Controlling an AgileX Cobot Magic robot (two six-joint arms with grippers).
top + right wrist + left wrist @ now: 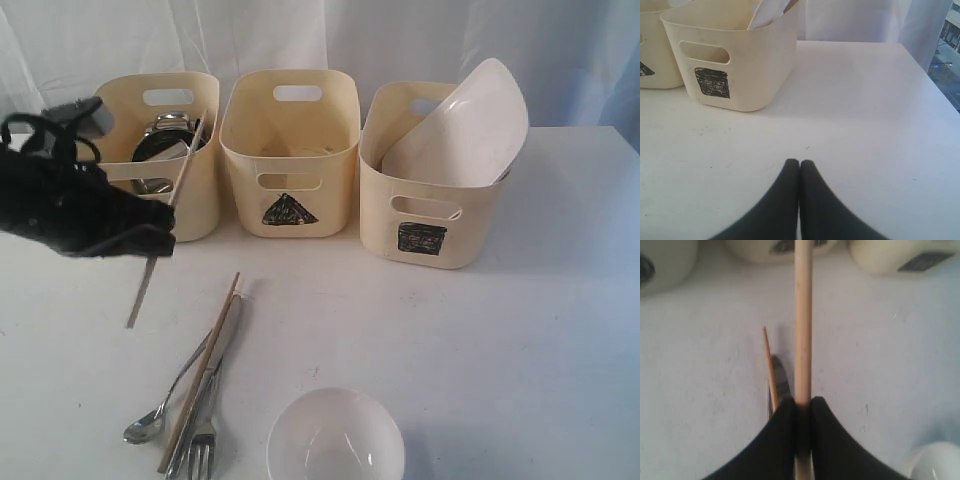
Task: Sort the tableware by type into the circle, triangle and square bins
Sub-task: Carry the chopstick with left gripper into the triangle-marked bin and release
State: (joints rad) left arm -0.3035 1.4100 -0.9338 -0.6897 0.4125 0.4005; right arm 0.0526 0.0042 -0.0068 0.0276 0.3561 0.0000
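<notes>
Left fingers [785,432] pinch one chopstick [185,170] part-way along its shaft, lifted and slanting across the leftmost bin [198,215]. My read: carry it over the triangle bin [290,130], tilt it steeper, and drop the tip past the rim before letting go. Right fingers [787,187] are closed on nothing, toward the tabletop's [520,330] right edge.

Tally: three bins along the far edge, steel ware [170,130] in the leftmost (number unclear), a second chopstick [200,372] by the front edge, one spoon [148,426], one fork [205,447], one knife [229,328], one white bowl [335,440], and one white plate [465,125] in the square bin [440,225].

Chopstick [803,315] looks wooden, spoon [145,428] shiny steel, triangle bin [240,200] plastic.
</notes>
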